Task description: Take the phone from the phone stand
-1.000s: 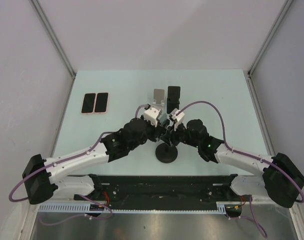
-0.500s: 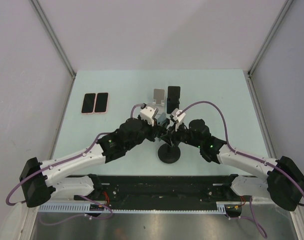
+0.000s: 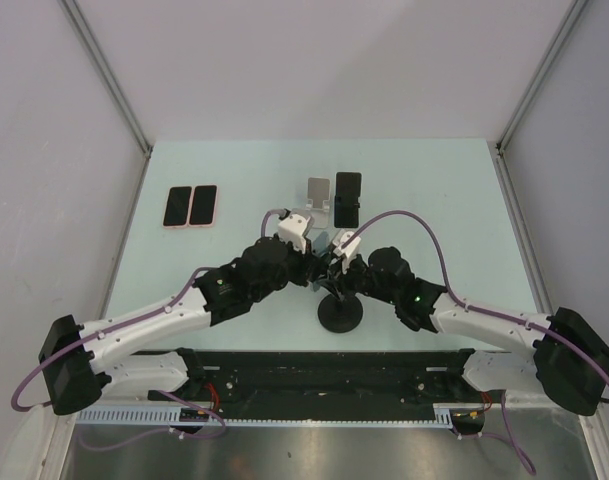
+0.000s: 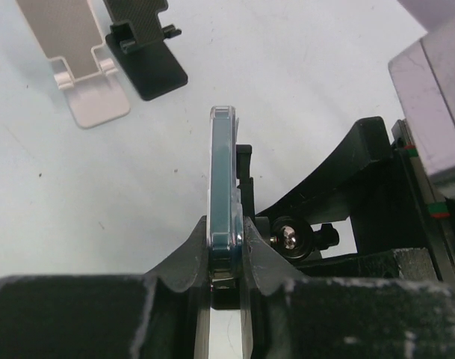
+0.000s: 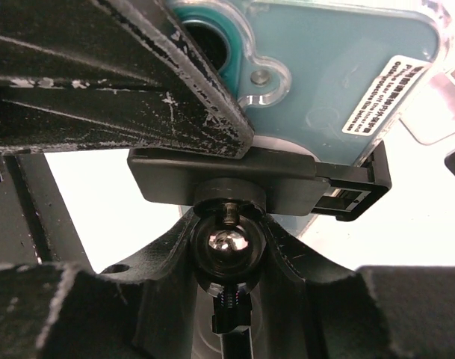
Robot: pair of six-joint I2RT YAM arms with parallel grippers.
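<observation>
Freeing the phone (image 4: 223, 179) from the stand (image 3: 339, 312), mid-table, near the arms.

Seated in the cradle (image 5: 227, 168), pinched across its thickness by the left gripper (image 4: 226, 263), fingers pressed onto both faces. Braced below by the right gripper (image 5: 227, 254), fingers hugging the ball joint (image 5: 224, 247). Best drawn straight up along the cradle's back, clear of the side clip (image 5: 358, 198), with the stand held down so the base cannot tip. Seen only from the left wrist: phone upright and edge-on, white stand (image 4: 78, 67) and black stand (image 4: 141, 52) beyond on the far left. Seen only from the right wrist: case back, label, grip on the ball. From above, merely the position on the table, with both grips hidden under the wrists.
</observation>
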